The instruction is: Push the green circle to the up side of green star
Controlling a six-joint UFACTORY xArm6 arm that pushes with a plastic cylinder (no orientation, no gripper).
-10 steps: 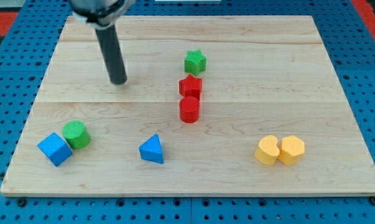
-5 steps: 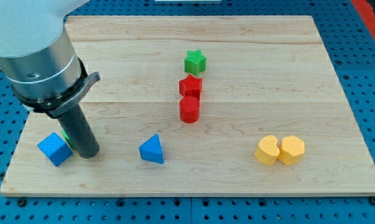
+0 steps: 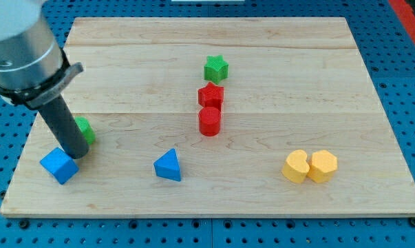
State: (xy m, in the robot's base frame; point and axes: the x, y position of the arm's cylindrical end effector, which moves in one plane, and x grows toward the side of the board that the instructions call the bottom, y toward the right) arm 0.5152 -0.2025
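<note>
The green circle (image 3: 85, 129) lies at the view's left of the wooden board, partly hidden behind my rod. My tip (image 3: 76, 154) rests on the board just below and left of the green circle and right above the blue cube (image 3: 58, 166). The green star (image 3: 216, 69) sits near the view's top centre, far to the right of the green circle. A red star (image 3: 210, 94) is right below the green star, and a red cylinder (image 3: 209, 120) is below that.
A blue triangle (image 3: 168, 165) lies at the bottom centre. A yellow heart (image 3: 296, 166) and a yellow hexagon (image 3: 323, 166) touch each other at the bottom right. The board's left edge (image 3: 29, 141) is close to my tip.
My rod came down from the board's upper left to the blue cube, then shifted left. The green circle has moved up the view, away from the blue cube.
</note>
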